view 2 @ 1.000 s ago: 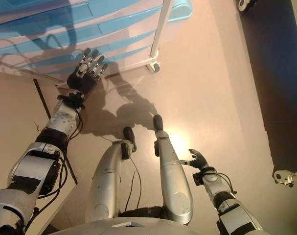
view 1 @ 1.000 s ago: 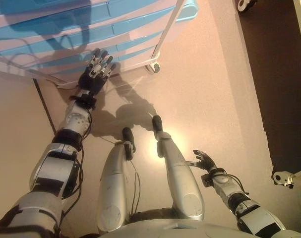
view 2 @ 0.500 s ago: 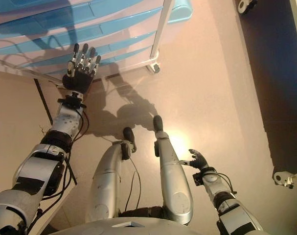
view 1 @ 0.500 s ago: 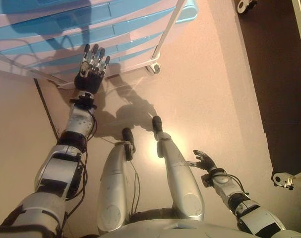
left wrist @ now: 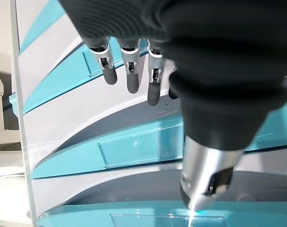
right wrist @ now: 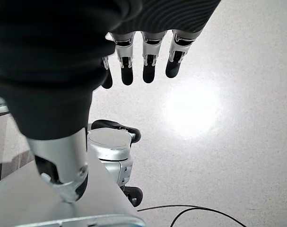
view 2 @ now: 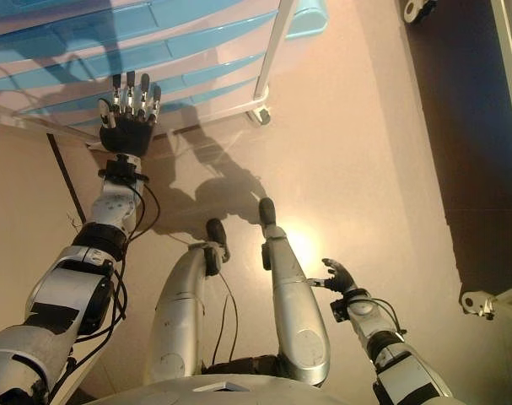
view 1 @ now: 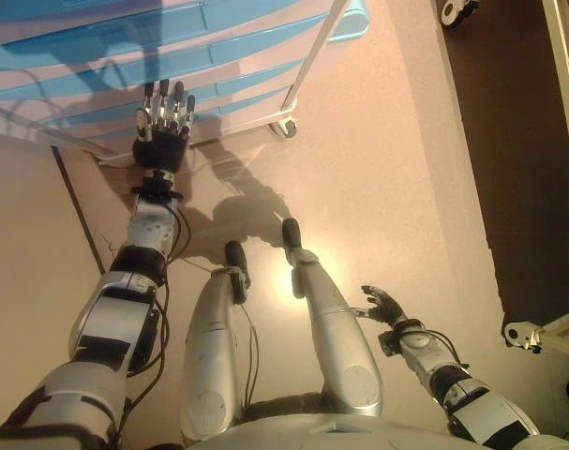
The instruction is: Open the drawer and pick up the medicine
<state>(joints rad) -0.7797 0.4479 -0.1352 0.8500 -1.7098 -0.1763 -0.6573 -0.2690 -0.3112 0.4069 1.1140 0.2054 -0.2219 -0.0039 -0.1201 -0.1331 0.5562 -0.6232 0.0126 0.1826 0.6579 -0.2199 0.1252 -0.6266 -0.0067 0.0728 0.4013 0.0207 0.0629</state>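
- The left robot hand (view 1: 160, 131) has slid leftward along the front of the drawer unit (view 1: 125, 66) since a second ago, and it has turned — its fingers (view 1: 162, 101) now point up at the lower blue drawers, spread and holding nothing.
- In the left wrist view the fingertips (left wrist: 132, 82) hover just short of a blue drawer front (left wrist: 134, 146); whether any of them touches it I cannot tell.
- All the drawers look closed, white bands alternating with blue ones. No medicine shows in any view, so where it lies cannot be told.
- The right robot hand (view 1: 382, 305) has stayed low by the robot's side over the floor (view 1: 396, 169), well apart from the drawers — fingers loosely extended, gripping nothing, as its own wrist view shows (right wrist: 148, 56).
- Around: a white upright post (view 1: 317, 52) runs down the unit's right edge to a small caster wheel (view 1: 284, 127) on the floor. Another caster (view 1: 450, 9) sits at the far right, at the edge of a dark strip of flooring, and a white wheeled foot (view 1: 523, 335) shows at the right margin.
- Nothing stands between the left robot hand and the drawer fronts.
- No writing can be read.
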